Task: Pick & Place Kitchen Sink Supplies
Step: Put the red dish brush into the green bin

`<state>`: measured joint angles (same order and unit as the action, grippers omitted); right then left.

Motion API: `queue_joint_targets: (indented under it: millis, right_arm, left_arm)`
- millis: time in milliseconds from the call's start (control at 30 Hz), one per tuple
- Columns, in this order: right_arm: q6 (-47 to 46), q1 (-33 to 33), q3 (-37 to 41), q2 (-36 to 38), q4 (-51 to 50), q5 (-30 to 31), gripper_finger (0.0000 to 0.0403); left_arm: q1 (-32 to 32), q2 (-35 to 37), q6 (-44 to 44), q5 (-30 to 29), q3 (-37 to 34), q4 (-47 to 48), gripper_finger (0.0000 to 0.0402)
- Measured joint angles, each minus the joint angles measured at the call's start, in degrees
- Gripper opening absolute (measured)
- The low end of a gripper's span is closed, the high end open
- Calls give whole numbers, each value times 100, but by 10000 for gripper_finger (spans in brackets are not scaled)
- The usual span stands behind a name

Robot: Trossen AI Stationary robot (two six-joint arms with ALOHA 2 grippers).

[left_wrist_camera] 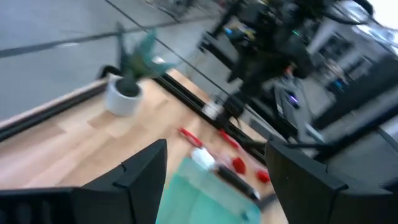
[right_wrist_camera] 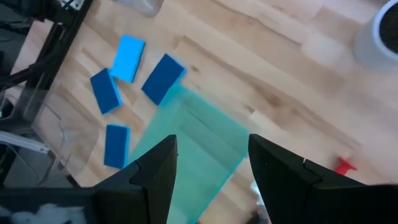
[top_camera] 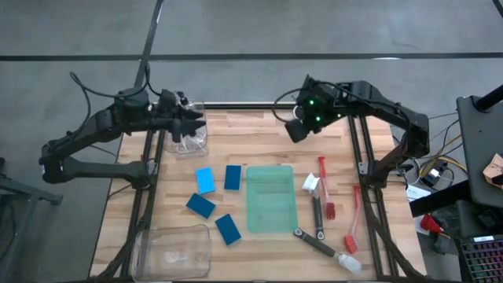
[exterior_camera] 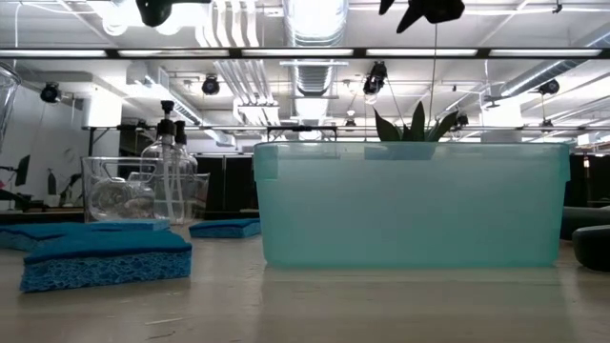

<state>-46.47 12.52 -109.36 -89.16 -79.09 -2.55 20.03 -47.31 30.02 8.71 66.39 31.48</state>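
Hovering with fingers spread and empty, the left gripper [top_camera: 191, 126] hung over the clear bin [top_camera: 191, 141] holding the bottles [exterior_camera: 170, 171] at the table's far edge, while the right gripper [top_camera: 297, 128], also parted and empty, waited high beyond the green bin [top_camera: 270, 198]. Four blue sponges [top_camera: 205, 180] lay just left of that green bin and the brushes [top_camera: 324, 189] just right of it. Judging by this, a placement seemed finished; the next move called for reaching down to a sponge or brush.

wooden table [top_camera: 259, 145], blue sponges [top_camera: 205, 180], brushes [top_camera: 328, 191], green bin [top_camera: 270, 198]
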Motion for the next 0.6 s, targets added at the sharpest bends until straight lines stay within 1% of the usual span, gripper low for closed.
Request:
queue_joint_targets:
  millis: [100,200,433,533,600]
  right_arm:
    - [-201,-227,0,-2,-9,179,194]
    - [-594,-489,7,-5,-123,272,194]
    - [-1920,-1146,152,-5,-870,262,194]
    - [-2275,-1390,332,-5,-969,243,194]
    - [-2516,-1528,480,-5,-964,78,194]
  left_arm:
    - [-65,-85,10,269,0,-2,262]
    - [-150,-168,123,301,-4,-51,262]
    - [-345,-367,159,325,-7,-350,262]
    - [-410,-423,157,328,-7,-711,262]
    - [-441,-461,160,343,-7,-915,262]
